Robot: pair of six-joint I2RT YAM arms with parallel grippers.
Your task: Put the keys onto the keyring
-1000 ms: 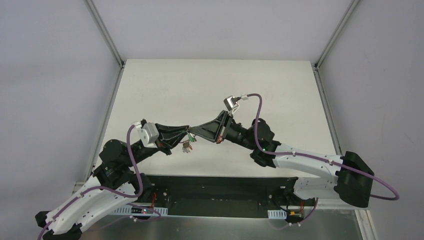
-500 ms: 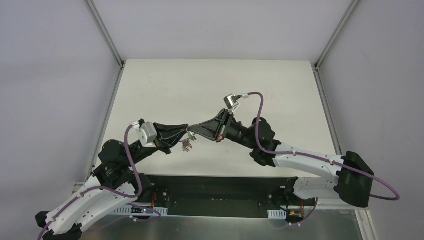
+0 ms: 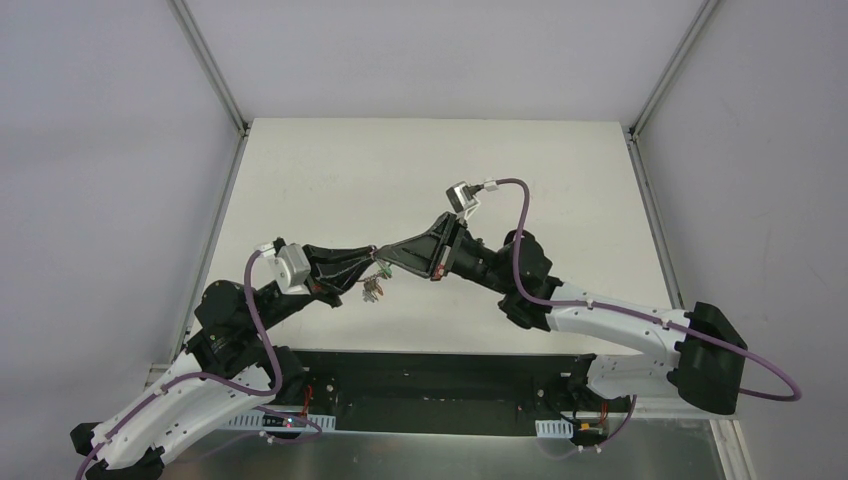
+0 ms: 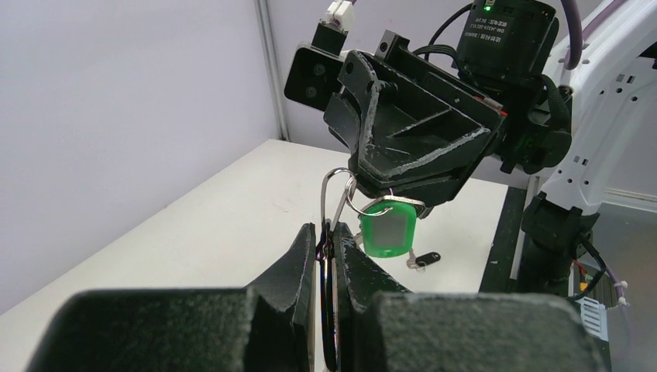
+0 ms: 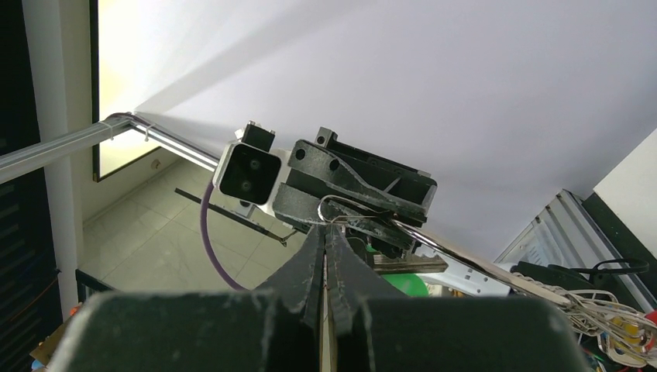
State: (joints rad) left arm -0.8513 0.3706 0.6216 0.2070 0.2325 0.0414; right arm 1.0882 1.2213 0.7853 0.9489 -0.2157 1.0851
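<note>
Above the table (image 3: pixel 330 180), the left gripper (image 4: pixel 329 232) is clamping the keyring (image 4: pixel 324 198) upright while the right gripper (image 5: pixel 325 236) is pinching its top, apparently steadying it so the dangling green key (image 4: pixel 386 231) can slide on.

Covered, cropped or too small to read where the arms meet
From overhead the keys (image 3: pixel 373 290) hang as a tiny cluster, too small to count or tell by colour; in the left wrist view the lower arc of the keyring (image 4: pixel 323 198) vanishes between the fingers of the left claw (image 4: pixel 329 232), whose body is cut off by the bottom edge, the top of the green key (image 4: pixel 390 230) is tucked under the tips of the right claw (image 4: pixel 385 195), so how it joins the ring cannot be told, and a small dark piece (image 4: pixel 423 259) behind it is too small to name; in the right wrist view the right claw's pressed-together fingers hide what they pinch
</note>
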